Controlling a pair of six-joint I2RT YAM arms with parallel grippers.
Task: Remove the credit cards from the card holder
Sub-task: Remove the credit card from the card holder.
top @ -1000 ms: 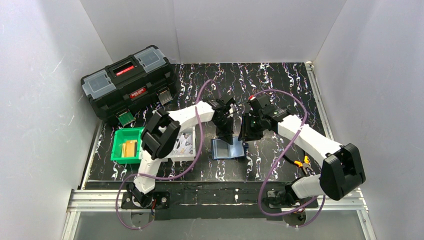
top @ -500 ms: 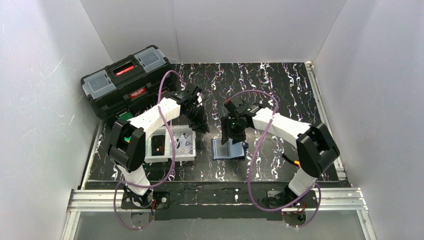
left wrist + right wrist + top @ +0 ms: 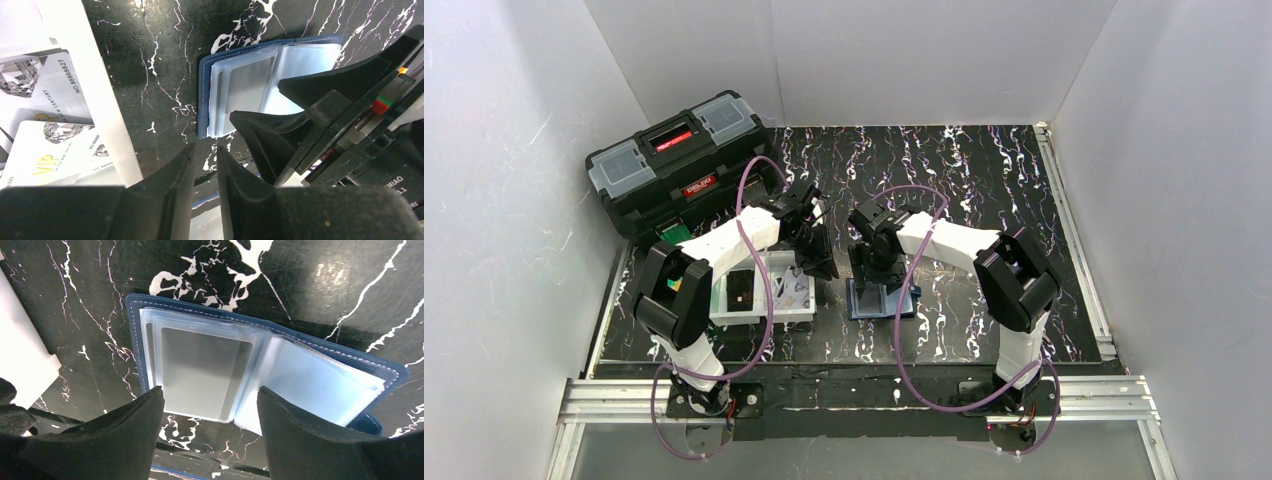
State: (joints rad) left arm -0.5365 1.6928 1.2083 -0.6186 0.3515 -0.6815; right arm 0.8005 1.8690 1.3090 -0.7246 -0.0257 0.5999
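The navy-blue card holder (image 3: 879,300) lies spread open on the black marbled table, its clear pockets facing up. It also shows in the left wrist view (image 3: 265,65) and the right wrist view (image 3: 260,365). A grey rectangle (image 3: 202,370) sits in its left clear pocket. No orange or tan credit card shows in any view. My right gripper (image 3: 871,272) hangs just above the holder's near edge, jaws wide open and empty (image 3: 210,397). My left gripper (image 3: 820,262) is to the holder's left, beside the tray, jaws nearly together with nothing between them (image 3: 205,150).
A white tray (image 3: 764,316) left of the holder holds white printed slips (image 3: 47,92) and a black item (image 3: 742,290). A black toolbox (image 3: 679,160) stands at the back left. A green bin (image 3: 674,284) is mostly hidden behind my left arm. White walls enclose the table.
My left gripper swung left from over the holder to the tray's right side. My right gripper moved left and now hangs over the holder. The holder has not moved.
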